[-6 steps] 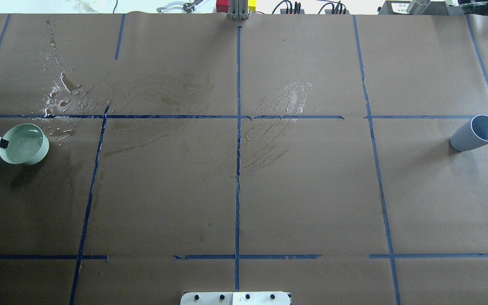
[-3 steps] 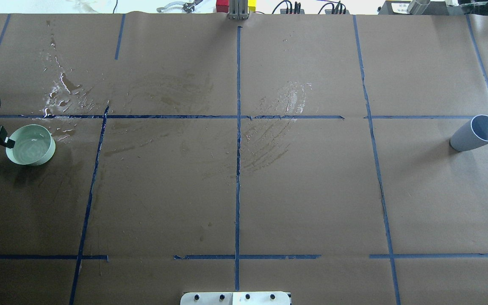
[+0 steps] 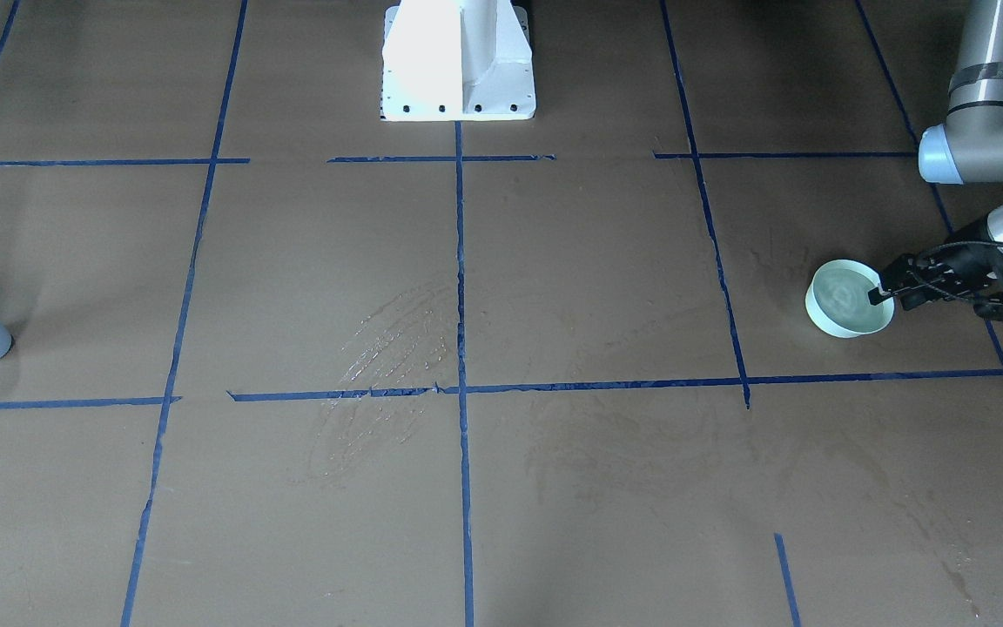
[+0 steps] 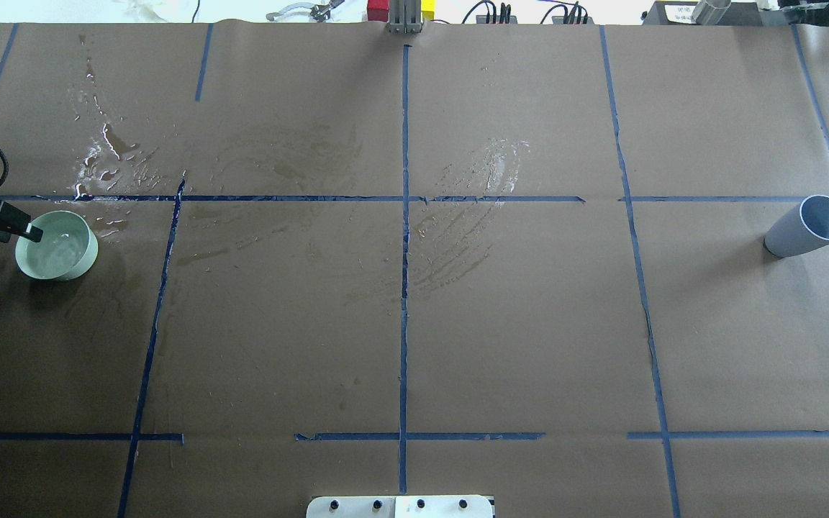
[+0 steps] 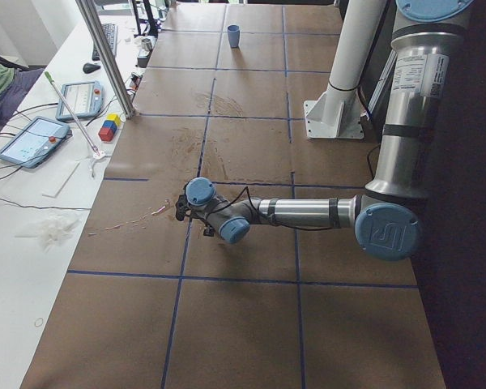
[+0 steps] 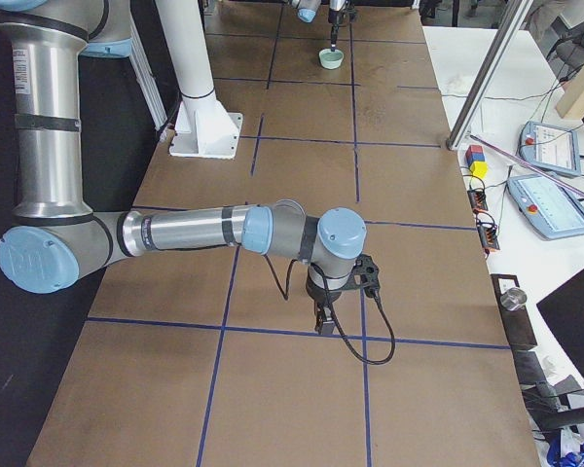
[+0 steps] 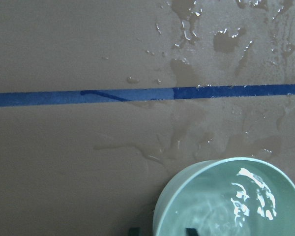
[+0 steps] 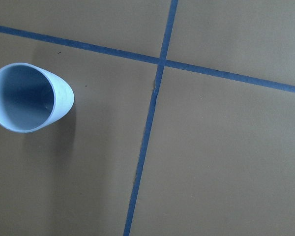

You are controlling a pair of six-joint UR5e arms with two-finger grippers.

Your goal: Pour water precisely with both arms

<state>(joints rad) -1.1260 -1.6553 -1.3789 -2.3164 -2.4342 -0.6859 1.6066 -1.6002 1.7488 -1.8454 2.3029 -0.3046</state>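
The left gripper (image 4: 29, 232) is opening at the near rim of a pale green bowl (image 4: 57, 246). The left wrist view shows what the table views only hint at: two black fingertips (image 7: 133, 230) straddle the bowl's wall, one inside and one outside. The water (image 7: 236, 201) lies in the bowl, rippled and catching bright glints. The right gripper (image 6: 323, 323) appears only in the right side view, pointing down over the table near a tape line; I cannot tell how its jaws stand. Its wrist camera looks down into an upright grey-blue cup (image 8: 29, 97), which stands at the far right end of the table in the overhead view.

Compared with a second ago, the bowl has shifted a little toward the table's middle, and more of the gripper has come into the overhead view.

The table is covered with brown paper (image 4: 529, 324) marked off by blue tape lines (image 4: 404, 288). Wet splashes (image 4: 105, 158) glisten just beyond the bowl. A white pedestal (image 3: 458, 61) stands at the robot's edge. A side bench holds handheld screens (image 5: 32, 138) and coloured blocks (image 5: 109, 127).
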